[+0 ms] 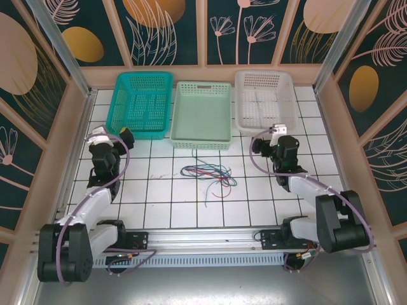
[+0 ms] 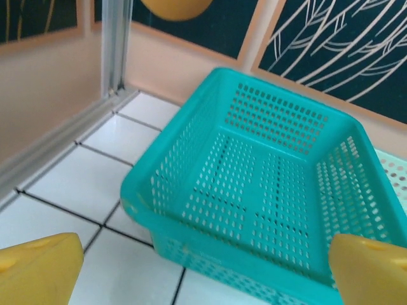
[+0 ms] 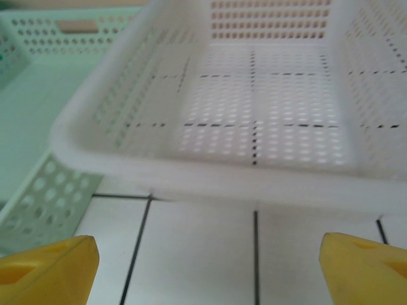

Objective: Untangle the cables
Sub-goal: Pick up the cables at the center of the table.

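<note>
Cables lie in a loose tangle on the white tiled table, mid-table, in front of the pale green tray; red, blue, green and dark strands overlap, and one red end trails toward the near edge

Left gripper is at the near corner of the teal basket, well apart from the cables, nothing between its fingers. In the left wrist view the left gripper has its yellow fingers spread wide at the two bottom corners, with the teal basket's rim just ahead

Right gripper sits just in front of the white basket, to the right of the cables and apart from them. In the right wrist view the right gripper has its yellow fingertips wide apart, gripping nothing; bare tile lies between them, the white basket's near wall is close ahead and the pale green tray is at left

Neither gripper touches the cables
</note>
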You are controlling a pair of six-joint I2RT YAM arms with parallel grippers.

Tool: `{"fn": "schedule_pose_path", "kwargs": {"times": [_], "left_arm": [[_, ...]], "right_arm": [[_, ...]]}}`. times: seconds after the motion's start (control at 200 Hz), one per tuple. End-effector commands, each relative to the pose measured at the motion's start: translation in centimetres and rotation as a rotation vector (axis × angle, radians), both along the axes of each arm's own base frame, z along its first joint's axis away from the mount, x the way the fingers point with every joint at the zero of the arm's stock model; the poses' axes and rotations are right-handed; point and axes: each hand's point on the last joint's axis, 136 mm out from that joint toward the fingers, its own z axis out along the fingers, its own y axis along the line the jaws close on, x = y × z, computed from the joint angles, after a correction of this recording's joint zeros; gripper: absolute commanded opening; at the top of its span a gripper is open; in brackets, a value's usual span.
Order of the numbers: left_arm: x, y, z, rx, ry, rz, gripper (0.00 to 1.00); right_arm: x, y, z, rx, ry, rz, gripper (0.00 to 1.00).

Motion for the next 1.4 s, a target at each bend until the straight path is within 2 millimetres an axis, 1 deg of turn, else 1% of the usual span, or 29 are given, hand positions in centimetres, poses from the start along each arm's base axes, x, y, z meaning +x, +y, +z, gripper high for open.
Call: {"fn": "schedule_pose_path", "kwargs": {"times": [0.0, 0.055, 0.105, 0.145, 0.195, 0.32, 0.405, 0.45, 0.475, 0.546, 0.606, 0.686, 0.751, 0.851, 0.891, 0.971, 1.016, 1.066, 1.146, 1.211, 1.321, 1.396], "left_arm": [[-0.8, -3.3, -1.6, -0.098, 0.067, -0.090, 0.99], [-0.9, -5.0, -1.6, -0.105, 0.069, -0.137, 0.99], [-1.1, -6.8, -2.1, -0.126, 0.078, -0.185, 0.99], [-1.3, -8.3, -2.5, -0.146, 0.086, -0.225, 0.99], [-1.5, -10.2, -3.2, -0.163, 0.107, -0.273, 0.99], [-2.2, -15.4, -4.6, -0.168, 0.147, -0.426, 0.99], [-2.7, -18.7, -5.5, -0.181, 0.175, -0.540, 0.99], [-2.9, -20.1, -6.1, -0.190, 0.204, -0.592, 0.98], [-3.0, -20.7, -6.5, -0.197, 0.224, -0.617, 0.97], [-3.5, -22.3, -7.1, -0.223, 0.252, -0.682, 0.96], [-3.9, -22.8, -7.4, -0.230, 0.256, -0.699, 0.95], [-3.9, -22.3, -7.6, -0.235, 0.253, -0.672, 0.95], [-4.0, -22.2, -7.5, -0.235, 0.247, -0.666, 0.96], [-3.8, -22.3, -8.1, -0.241, 0.276, -0.660, 0.98], [-3.8, -22.7, -8.5, -0.249, 0.299, -0.670, 0.98], [-3.9, -23.5, -8.9, -0.279, 0.322, -0.705, 0.97], [-4.0, -23.6, -9.1, -0.309, 0.318, -0.700, 0.97], [-4.0, -23.6, -9.1, -0.336, 0.308, -0.695, 0.97], [-3.8, -23.8, -9.1, -0.350, 0.306, -0.691, 0.97], [-3.5, -23.9, -8.9, -0.347, 0.306, -0.690, 0.97], [-3.2, -23.7, -8.5, -0.334, 0.299, -0.674, 0.98], [-3.1, -23.5, -8.2, -0.332, 0.291, -0.663, 0.98]], "right_arm": [[-0.4, 0.7, 1.7, 0.085, 0.016, -0.001, 0.89], [-0.8, 1.9, 2.0, 0.161, 0.031, 0.030, 0.87], [-0.9, 2.8, 1.8, 0.207, 0.069, 0.017, 0.86], [-1.2, 4.0, 1.5, 0.219, 0.103, 0.032, 0.83], [-1.7, 5.8, 1.2, 0.200, 0.132, 0.070, 0.78], [-3.0, 10.1, 0.4, 0.110, 0.180, 0.148, 0.77], [-3.9, 12.4, -0.6, 0.065, 0.230, 0.208, 0.73], [-4.3, 13.4, -1.1, 0.061, 0.257, 0.233, 0.72], [-4.6, 14.0, -1.2, 0.059, 0.267, 0.255, 0.69], [-5.5, 15.6, -1.6, 0.058, 0.290, 0.313, 0.69], [-6.4, 16.9, -1.9, 0.051, 0.300, 0.365, 0.69], [-7.5, 18.1, -2.2, 0.022, 0.306, 0.414, 0.68], [-8.0, 18.7, -2.6, 0.001, 0.311, 0.441, 0.67], [-9.7, 20.6, -2.8, -0.005, 0.330, 0.551, 0.64], [-10.3, 21.0, -3.1, -0.034, 0.343, 0.572, 0.61], [-11.3, 20.9, -4.3, -0.101, 0.370, 0.567, 0.60], [-11.4, 20.7, -4.7, -0.123, 0.365, 0.563, 0.61], [-11.7, 20.9, -4.9, -0.112, 0.360, 0.576, 0.62], [-11.3, 21.4, -4.7, -0.096, 0.337, 0.580, 0.62], [-11.1, 21.7, -5.0, -0.106, 0.334, 0.586, 0.62], [-10.8, 22.0, -6.5, -0.157, 0.355, 0.604, 0.62], [-10.7, 22.1, -7.5, -0.186, 0.370, 0.608, 0.60]]}}
